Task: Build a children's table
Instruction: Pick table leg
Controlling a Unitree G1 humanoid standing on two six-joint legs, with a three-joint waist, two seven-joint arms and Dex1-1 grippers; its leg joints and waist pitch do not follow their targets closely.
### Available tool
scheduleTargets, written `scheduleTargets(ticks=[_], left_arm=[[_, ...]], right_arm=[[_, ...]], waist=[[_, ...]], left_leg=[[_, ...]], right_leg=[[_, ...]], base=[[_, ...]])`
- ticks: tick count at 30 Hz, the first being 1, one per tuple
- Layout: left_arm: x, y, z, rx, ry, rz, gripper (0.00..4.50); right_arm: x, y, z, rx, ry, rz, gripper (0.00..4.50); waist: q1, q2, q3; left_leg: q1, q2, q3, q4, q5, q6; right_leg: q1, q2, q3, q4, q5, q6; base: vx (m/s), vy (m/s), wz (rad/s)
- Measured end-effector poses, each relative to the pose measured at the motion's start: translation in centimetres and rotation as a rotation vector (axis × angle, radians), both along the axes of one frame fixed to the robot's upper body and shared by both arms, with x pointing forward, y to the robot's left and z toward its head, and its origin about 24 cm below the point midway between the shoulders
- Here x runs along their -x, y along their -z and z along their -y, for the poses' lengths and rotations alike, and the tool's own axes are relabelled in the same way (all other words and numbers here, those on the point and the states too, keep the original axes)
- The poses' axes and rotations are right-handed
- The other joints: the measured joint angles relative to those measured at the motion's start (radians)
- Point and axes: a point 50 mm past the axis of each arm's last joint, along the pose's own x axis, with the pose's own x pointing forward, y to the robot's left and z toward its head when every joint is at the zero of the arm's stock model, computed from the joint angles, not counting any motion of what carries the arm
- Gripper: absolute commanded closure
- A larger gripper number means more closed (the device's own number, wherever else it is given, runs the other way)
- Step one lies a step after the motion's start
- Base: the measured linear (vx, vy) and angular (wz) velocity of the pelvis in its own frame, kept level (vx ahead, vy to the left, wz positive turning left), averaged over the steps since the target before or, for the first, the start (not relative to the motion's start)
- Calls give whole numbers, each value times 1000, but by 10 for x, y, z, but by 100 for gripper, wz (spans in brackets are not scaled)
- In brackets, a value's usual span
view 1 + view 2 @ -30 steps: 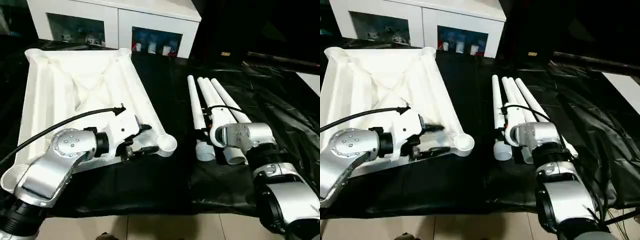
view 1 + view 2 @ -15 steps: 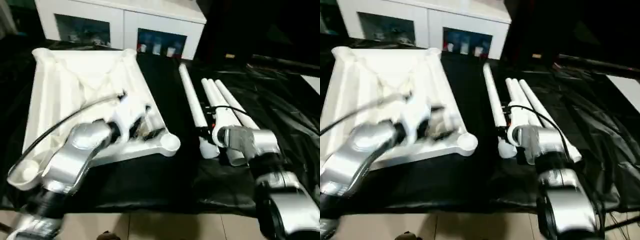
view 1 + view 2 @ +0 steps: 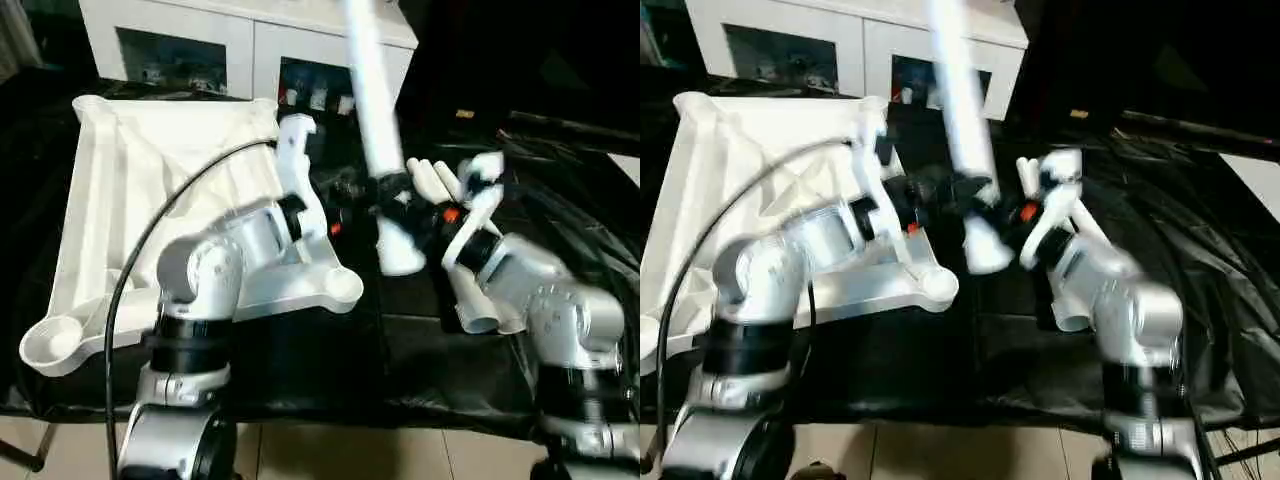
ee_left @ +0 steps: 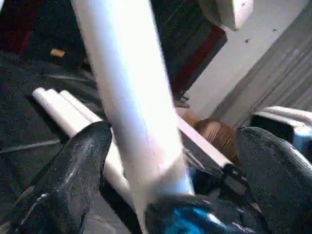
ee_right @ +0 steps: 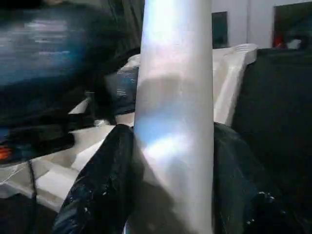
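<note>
The children's table top (image 3: 150, 200) lies upside down on the black cloth at the left, ribs up, with a round corner socket (image 3: 345, 288) at its near right. My right gripper (image 5: 173, 131) is shut on one white leg (image 3: 378, 120), which it holds nearly upright above the cloth, wide end down. My left gripper (image 4: 175, 136) is open, and its black fingers (image 4: 63, 185) stand wide apart on either side of that leg, not touching it. The other legs (image 3: 470, 300) lie on the cloth under my right arm.
A white cabinet with glass doors (image 3: 250, 40) stands behind the work table. The black cloth (image 3: 300, 380) ends at the table's front edge near me, with pale floor below. Wrinkled cloth runs off to the right.
My right gripper has lifted one leg out of the row and stood it upright. My left gripper has left the table top's rim, risen, opened wide and come around the leg.
</note>
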Motion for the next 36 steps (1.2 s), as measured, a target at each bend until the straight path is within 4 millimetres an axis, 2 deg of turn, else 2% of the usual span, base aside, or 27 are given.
scheduleTargets(ticks=[6, 11, 12, 16, 18, 24, 25, 27, 29, 30, 36], left_arm=[[-1, -6, 7, 76, 0, -38, 0], [-8, -8, -1, 90, -94, -56, 0], [-10, -6, -4, 91, -112, -66, 29], [-11, -6, -5, 92, -123, -70, 41], [-11, -6, -6, 88, -126, -70, 72], [-10, -7, -4, 88, -114, -64, 97], [-10, -7, -4, 86, -112, -62, 118], [-9, -8, -3, 78, -105, -51, 118], [-9, -10, -4, 65, -112, -32, 150], [-9, -10, -3, 59, -111, -25, 162], [-11, -10, -10, 47, -107, -11, 197]], right_arm=[[7, -8, -6, 11, -60, 39, 263], [11, -8, -5, 18, -68, 42, 263], [12, -7, -5, 18, -69, 40, 263], [13, -5, -5, 24, -69, 28, 263], [13, -5, -4, 32, -69, 29, 263], [13, -5, -3, 40, -71, 28, 263], [13, -5, -3, 41, -71, 28, 263], [13, -5, -3, 44, -71, 28, 263], [13, -5, -3, 45, -70, 28, 263], [12, -5, -3, 46, -68, 28, 207], [12, -10, -2, 47, -72, 44, 166]], waist=[[3, 0, 0], [1, 0, 0], [1, 0, 0], [1, 0, 0], [2, 0, 0], [2, -1, 0], [2, -1, 0], [2, -1, 0], [2, -1, 0], [2, -1, 0], [0, -1, 0]], left_leg=[[-2, 0, -1, 0, 0, 0], [-3, 0, -2, 0, 0, 0], [-3, 0, -2, 0, 0, 1], [-4, 0, -2, 0, -1, 2], [-4, 0, -2, 0, 0, 2], [-4, 0, -2, 0, 0, 3], [-4, 0, -2, 0, 0, 3], [-4, 0, -2, 0, 0, 3], [-4, 0, -2, 0, 0, 3], [-4, 0, -2, 0, 0, 3], [-4, 0, -2, 0, 1, 3]], right_leg=[[0, 0, -1, -2, 1, 0], [1, 0, -2, -5, 1, 1], [1, 0, -2, -5, 1, 1], [0, 0, -3, -6, 2, 1], [1, 0, -3, -6, 2, 1], [1, 0, -3, -6, 3, 2], [1, 0, -3, -6, 3, 2], [1, 0, -3, -6, 3, 2], [1, 0, -3, -6, 3, 2], [1, 0, -3, -6, 3, 2], [1, 0, -3, -6, 3, 2]], base=[[0, 0, 0], [0, 0, 0], [0, 0, 0], [0, 0, 0], [0, 0, 0], [0, 0, 0], [0, 0, 0], [0, 0, 0], [0, 0, 0], [0, 0, 0], [0, 0, 0]])
